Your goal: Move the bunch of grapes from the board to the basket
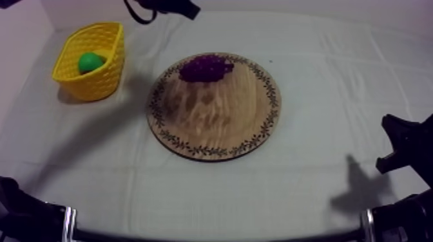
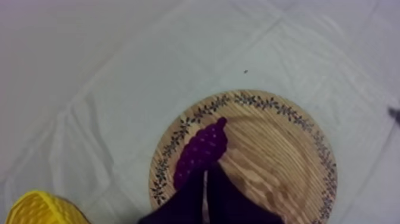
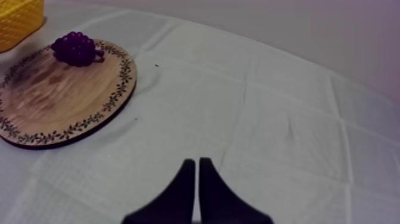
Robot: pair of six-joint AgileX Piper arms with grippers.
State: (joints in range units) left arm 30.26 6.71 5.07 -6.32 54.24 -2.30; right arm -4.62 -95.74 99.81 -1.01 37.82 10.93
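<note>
Ok, bunch of grapes [image 1: 206,67] sits on the wooden board [image 1: 219,122], at its rim; looks light, bumpy, so we'd pinch across its middle. Left gripper [image 2: 205,177] and right gripper [image 3: 194,162]: fingers pressed together

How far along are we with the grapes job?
Done: nothing yet. The bunch of grapes lies ungrasped near the rim of the wooden board. In hand: the left gripper hangs over the board beside the grapes, fingers together. Left: open, grasp, lift and carry to the yellow basket, which holds a green pear. The right gripper is shut over the cloth.
</note>
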